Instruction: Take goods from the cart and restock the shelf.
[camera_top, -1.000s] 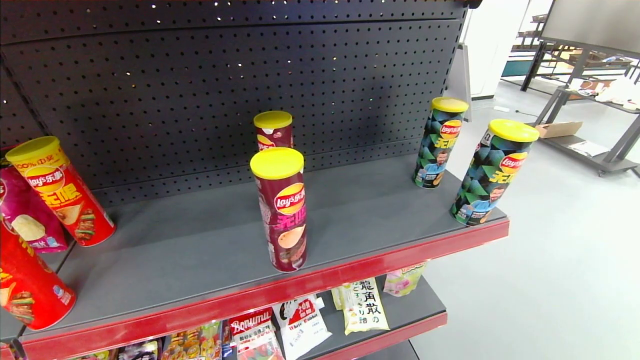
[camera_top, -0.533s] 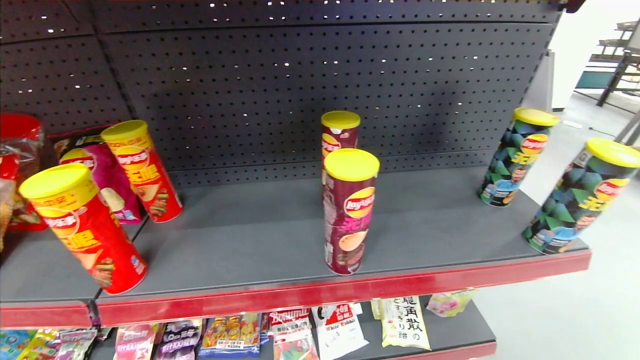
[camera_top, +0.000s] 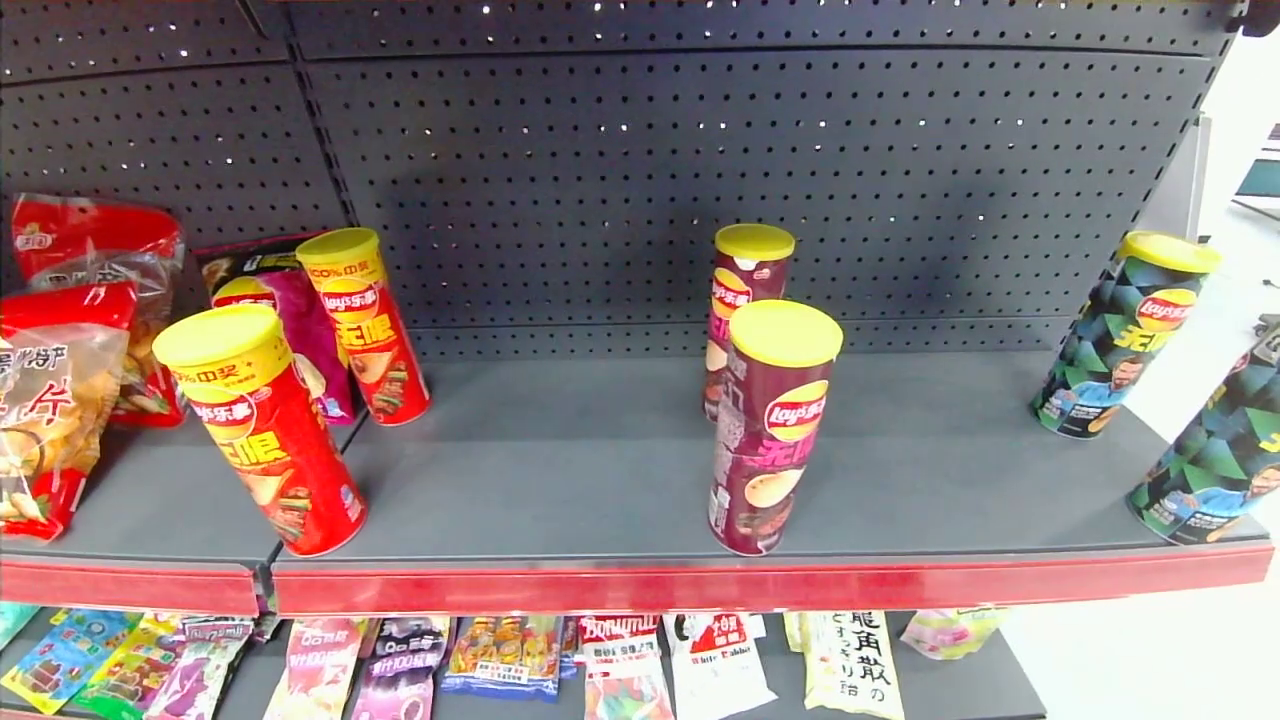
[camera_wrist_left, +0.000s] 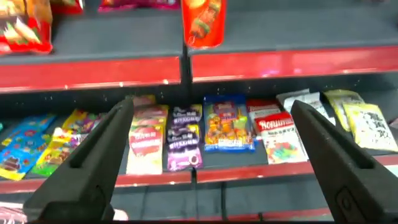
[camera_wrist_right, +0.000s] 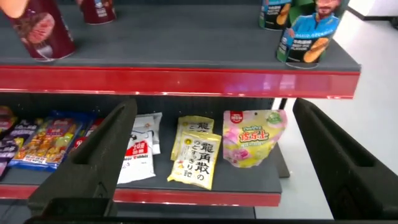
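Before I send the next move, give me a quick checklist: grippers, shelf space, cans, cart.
1. Left gripper open and empty: ok.
2. Right gripper open and empty: ok.
3. Free space on the shelf between the front red can and the front maroon can: ok.
4. Both of those cans standing on their bases: ok.
5. Front green can well back from the edge: not ok, it stands at the shelf's front right corner.
6. Where the cart stands: cannot tell.
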